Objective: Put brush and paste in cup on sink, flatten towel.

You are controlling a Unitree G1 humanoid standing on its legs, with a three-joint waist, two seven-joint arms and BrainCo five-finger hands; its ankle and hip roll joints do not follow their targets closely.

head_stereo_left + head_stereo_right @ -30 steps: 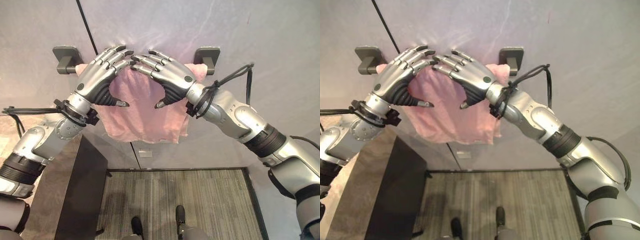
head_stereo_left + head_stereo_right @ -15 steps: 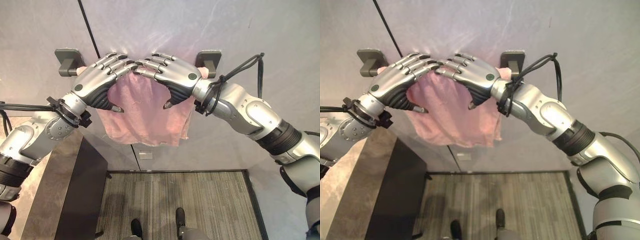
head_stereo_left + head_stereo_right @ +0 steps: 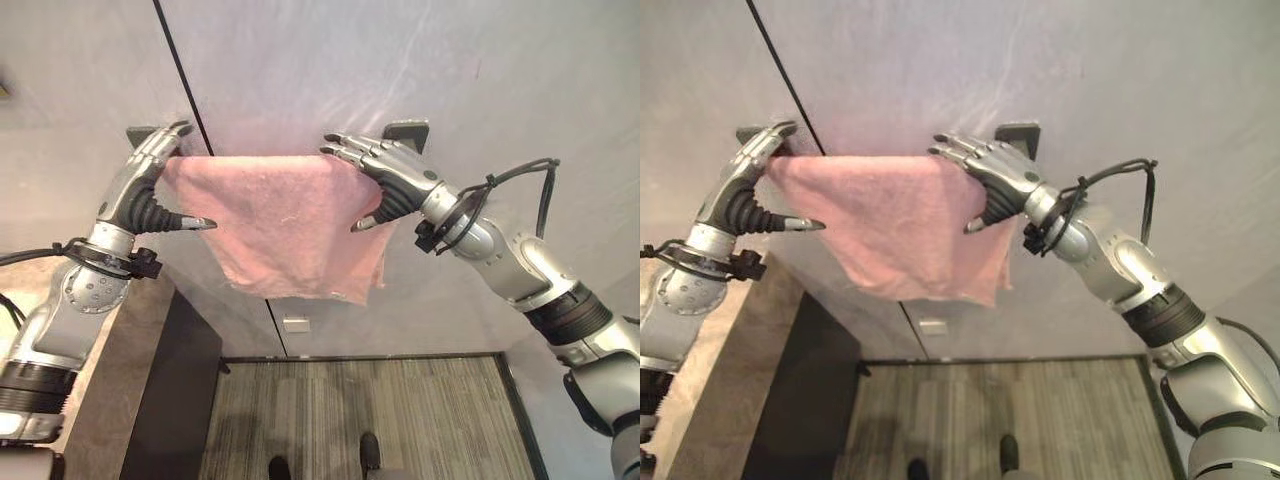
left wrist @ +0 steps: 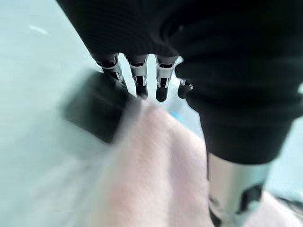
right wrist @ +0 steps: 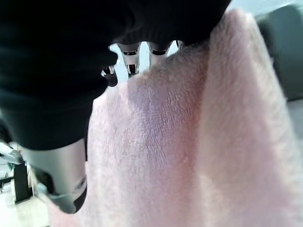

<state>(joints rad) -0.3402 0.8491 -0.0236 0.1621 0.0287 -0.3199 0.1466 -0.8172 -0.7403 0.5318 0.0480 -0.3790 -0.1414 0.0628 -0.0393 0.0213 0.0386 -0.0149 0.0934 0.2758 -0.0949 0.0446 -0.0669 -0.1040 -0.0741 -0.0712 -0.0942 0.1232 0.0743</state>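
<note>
A pink towel (image 3: 285, 220) hangs spread along a wall rail between two dark brackets. My left hand (image 3: 140, 195) is at the towel's left end by the left bracket (image 3: 140, 133). Its straight fingers (image 4: 139, 85) lie over the top edge and the thumb sticks out in front. My right hand (image 3: 395, 180) is near the right bracket (image 3: 408, 130), fingers stretched flat along the towel's top edge, thumb in front of the cloth. Both hands are open. The right wrist view shows the towel (image 5: 189, 142) close under the fingers. The towel's lower edge hangs uneven, lower at the right.
A stone counter (image 3: 110, 400) with a dark cabinet side (image 3: 180, 390) runs along the lower left. Below the towel lies grey striped floor (image 3: 400, 420). A thin dark seam (image 3: 180, 70) runs down the grey wall behind the towel.
Both hands have slid apart from the middle of the rail toward its ends. The towel, spread between the brackets before, is still spread about as wide.
</note>
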